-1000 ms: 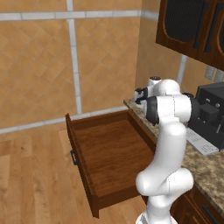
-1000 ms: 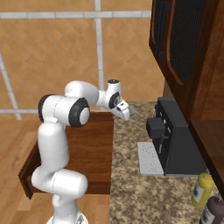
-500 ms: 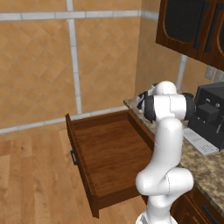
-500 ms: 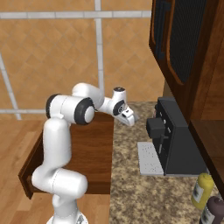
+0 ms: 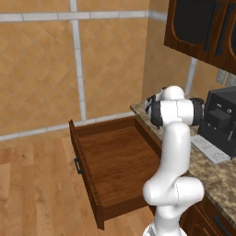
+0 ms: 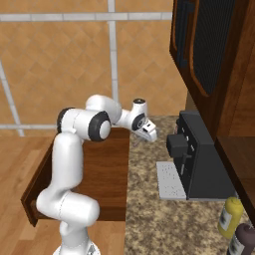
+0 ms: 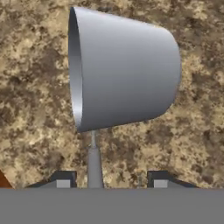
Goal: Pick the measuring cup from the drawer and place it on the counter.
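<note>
Measuring cup rests on the counter, near its far left corner, lying on its side by the hand camera. Its thin handle runs down between the gripper fingertips, open on either side of it. Drawer stands pulled open below.

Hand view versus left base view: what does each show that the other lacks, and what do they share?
Hand view alone: the measuring cup close up, lying sideways in the picture with its thin handle running down between the gripper's dark fingertips; the tips do not pinch the handle.

Left base view alone: the open drawer with its bare wooden floor, the upper cabinets, and a black coffee machine by a grey tray.

Both: the speckled granite counter; in the hand view it lies behind the cup.
</note>
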Motion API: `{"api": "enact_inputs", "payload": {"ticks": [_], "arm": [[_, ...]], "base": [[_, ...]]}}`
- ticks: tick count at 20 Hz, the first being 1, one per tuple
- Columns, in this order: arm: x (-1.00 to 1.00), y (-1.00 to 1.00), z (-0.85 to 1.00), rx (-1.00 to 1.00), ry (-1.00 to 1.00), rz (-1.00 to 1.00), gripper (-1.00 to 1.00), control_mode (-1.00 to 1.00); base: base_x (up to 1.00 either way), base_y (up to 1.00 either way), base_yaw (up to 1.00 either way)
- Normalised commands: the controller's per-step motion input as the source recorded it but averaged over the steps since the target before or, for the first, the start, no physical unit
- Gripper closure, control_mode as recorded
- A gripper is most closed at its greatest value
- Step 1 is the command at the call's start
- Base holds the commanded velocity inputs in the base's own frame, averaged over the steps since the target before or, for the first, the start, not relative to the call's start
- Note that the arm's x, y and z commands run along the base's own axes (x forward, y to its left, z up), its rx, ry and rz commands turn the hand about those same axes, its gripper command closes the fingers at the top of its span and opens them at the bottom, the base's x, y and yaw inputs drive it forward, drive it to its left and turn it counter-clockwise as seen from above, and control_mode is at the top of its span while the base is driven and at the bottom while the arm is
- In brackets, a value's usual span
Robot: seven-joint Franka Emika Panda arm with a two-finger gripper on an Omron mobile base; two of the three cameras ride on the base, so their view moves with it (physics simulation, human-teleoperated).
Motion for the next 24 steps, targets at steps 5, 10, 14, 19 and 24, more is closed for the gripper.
{"api": "enact_inputs", "payload": {"ticks": [5, 10, 14, 19, 24], "arm": [[-0.26, 0.34, 0.86, -0.01, -0.03, 0.0, -1.0, -1.0], [-0.81, 0.93, 1.0, -0.07, -0.04, 0.04, -1.0, -1.0], [-1.0, 0.43, 0.73, 0.0, -0.16, 0.06, -1.0, -1.0], [-1.0, 0.16, 0.38, 0.0, -0.31, 0.07, -1.0, -1.0], [-1.0, 0.37, 0.23, 0.0, -0.29, 0.09, -1.0, -1.0]], "base": [[0.0, 0.0, 0.0], [0.0, 0.0, 0.0], [0.0, 0.0, 0.0], [0.0, 0.0, 0.0], [0.0, 0.0, 0.0]]}}
